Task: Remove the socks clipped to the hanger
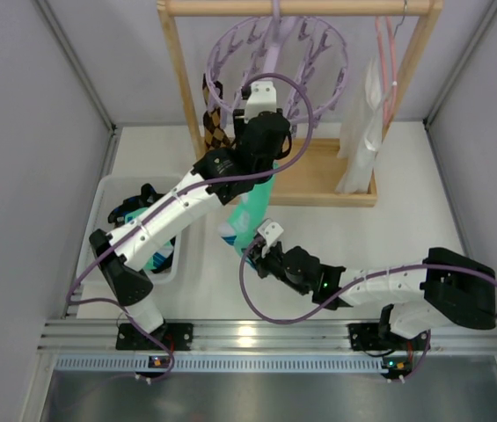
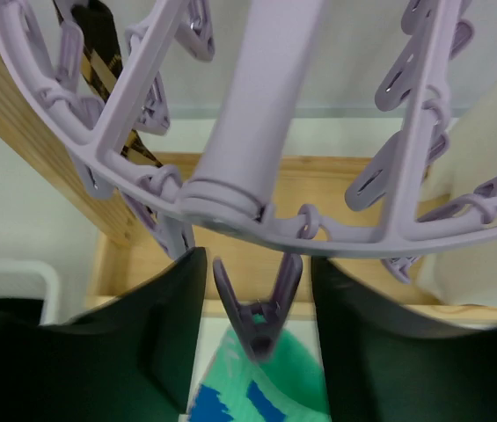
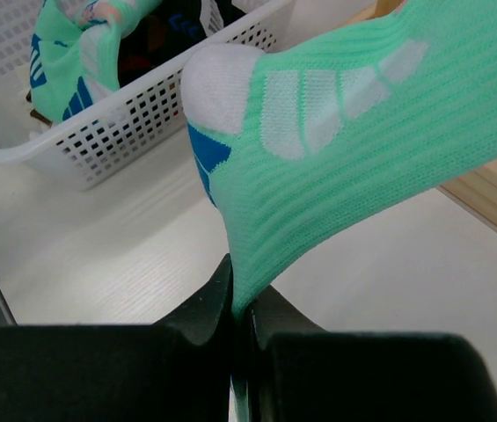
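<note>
We see bright, even, diffuse light from overhead on the white table (image 1: pixel 411 242), with soft shadows and a glare patch on the silver aluminium rail (image 1: pixel 248 335). Up close, the round lavender plastic hanger (image 2: pixel 252 114) blurs; the teal green ribbed sock (image 3: pixel 362 158) is sharp.

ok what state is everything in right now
teal sock: clipped in a peg, lower end pinched
peg: shut on the teal sock
left gripper: open, jaws either side of the peg
right gripper: shut on the teal sock
check sock: clipped to the hanger
basket: holds other socks
</note>
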Robot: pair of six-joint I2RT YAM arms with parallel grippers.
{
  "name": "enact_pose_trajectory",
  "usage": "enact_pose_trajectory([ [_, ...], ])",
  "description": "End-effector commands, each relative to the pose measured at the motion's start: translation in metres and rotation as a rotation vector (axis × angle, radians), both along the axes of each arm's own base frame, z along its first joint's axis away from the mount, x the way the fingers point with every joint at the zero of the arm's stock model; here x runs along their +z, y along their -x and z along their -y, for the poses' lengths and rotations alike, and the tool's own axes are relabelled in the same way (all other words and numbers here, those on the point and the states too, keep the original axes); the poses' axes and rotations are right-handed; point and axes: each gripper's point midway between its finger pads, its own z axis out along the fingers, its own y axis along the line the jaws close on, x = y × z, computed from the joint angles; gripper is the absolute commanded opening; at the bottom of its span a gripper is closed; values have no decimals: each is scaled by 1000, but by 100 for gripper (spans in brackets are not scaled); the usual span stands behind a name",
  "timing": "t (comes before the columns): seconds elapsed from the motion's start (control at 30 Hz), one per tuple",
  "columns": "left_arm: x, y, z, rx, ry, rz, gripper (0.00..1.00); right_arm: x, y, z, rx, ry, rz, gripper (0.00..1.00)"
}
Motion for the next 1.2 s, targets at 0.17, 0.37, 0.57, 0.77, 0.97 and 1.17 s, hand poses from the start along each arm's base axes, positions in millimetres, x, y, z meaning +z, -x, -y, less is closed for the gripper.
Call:
enact_pose_trajectory([
  [0.17,7,22,-8,-100,84,-7,86,7,37,-10,183,-2,-17,0],
  [0.37,22,54,-69,-16,80,45,98,17,41,-23,242,5,-31,0],
  [0.57,38,102,-156,120,101,114,98,55,51,-64,380,-43,13,0],
  [0.77,51,139,-225,234,77,157,98,107,44,-113,484,-19,123,0],
  [0.97,62,174,-280,305,95,216,98,146,47,-179,690,-64,185,0],
  [1.17,64,193,-314,381,90,247,98,160,44,-242,887,-145,211,0],
])
